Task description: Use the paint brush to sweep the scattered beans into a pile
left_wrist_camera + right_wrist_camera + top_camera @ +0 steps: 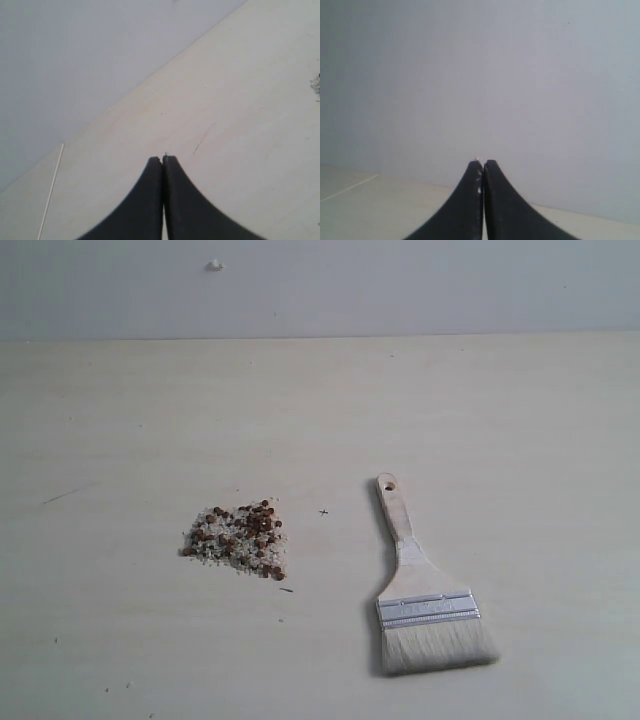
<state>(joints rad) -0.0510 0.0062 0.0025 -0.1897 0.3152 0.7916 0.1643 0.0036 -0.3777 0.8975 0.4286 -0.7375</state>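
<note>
The beans [241, 535] lie in one tight reddish-brown cluster mixed with white crumbs, left of the table's middle in the exterior view. The paint brush [420, 592] lies flat to their right, handle hole pointing away, off-white bristles toward the near edge. Neither arm shows in the exterior view. My left gripper [163, 159] is shut with nothing between its black fingers, over bare table; a dark speckled edge at the picture's border may be the beans [315, 83]. My right gripper [483, 162] is shut and empty too, facing the grey wall.
The pale wooden table [500, 420] meets a grey wall at the back. A small white blob [214, 265] sits on the wall. A tiny cross mark [323, 511] lies between beans and brush. A thin scratch [202, 139] shows near the left gripper.
</note>
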